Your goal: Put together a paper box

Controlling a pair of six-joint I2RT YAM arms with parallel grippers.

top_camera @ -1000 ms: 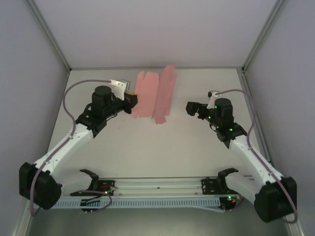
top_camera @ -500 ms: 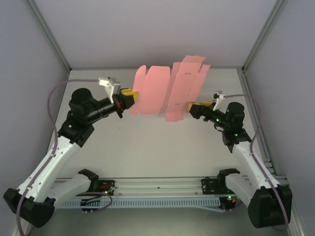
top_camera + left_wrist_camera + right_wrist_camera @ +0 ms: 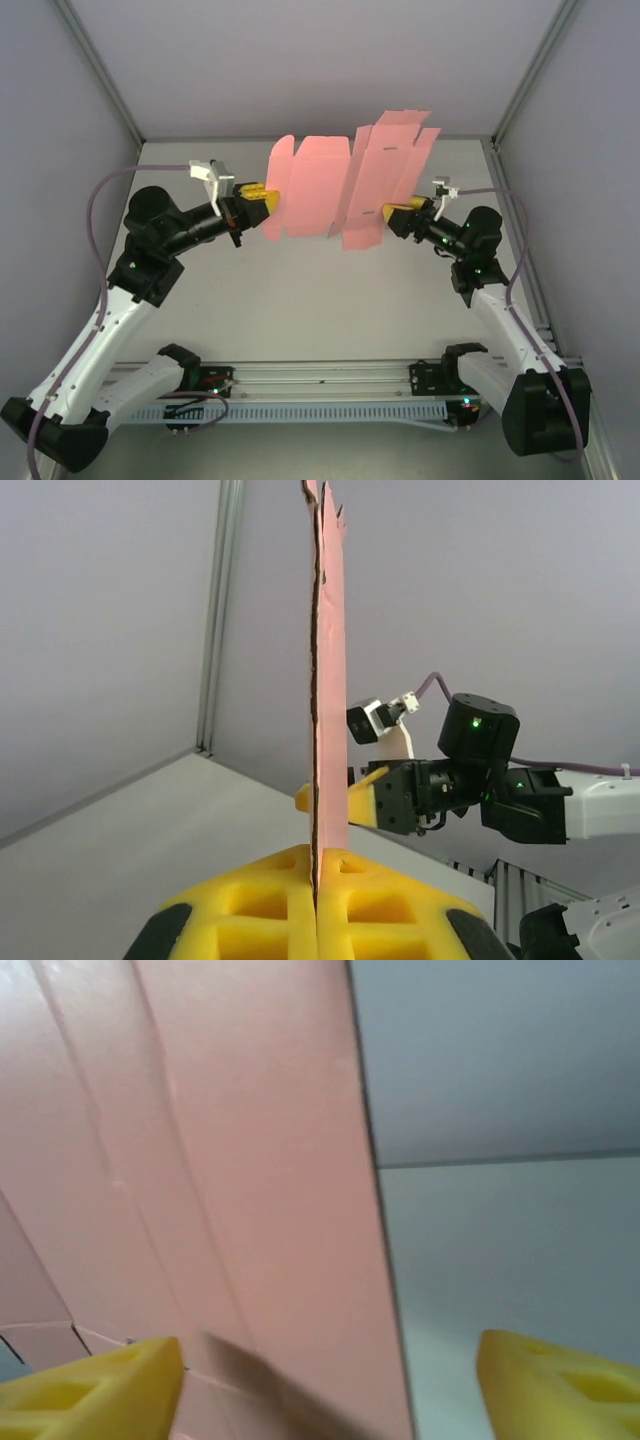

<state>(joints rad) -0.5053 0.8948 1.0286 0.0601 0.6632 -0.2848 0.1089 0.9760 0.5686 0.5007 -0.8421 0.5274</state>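
Observation:
The paper box (image 3: 330, 190) is a flat pink die-cut sheet with flaps, held upright in the air above the back of the table. My left gripper (image 3: 262, 197) is shut on its left edge. In the left wrist view the sheet (image 3: 328, 680) stands edge-on out of the closed yellow jaws of the left gripper (image 3: 320, 865). My right gripper (image 3: 392, 212) is at the sheet's lower right edge and open. In the right wrist view the pink card (image 3: 230, 1160) lies between the spread yellow fingers (image 3: 100, 1385), its edge nearer the right one, and the right gripper (image 3: 330, 1370) is not clamped on it.
The grey table (image 3: 300, 300) lies below the raised sheet. A metal rail with cable track (image 3: 320, 385) runs along the near edge between the arm bases. White walls and frame posts (image 3: 100, 75) close the sides and back.
The left gripper has lifted the sheet off the table and stood it upright. The right gripper has moved in to the sheet's right edge, and its jaws have narrowed.

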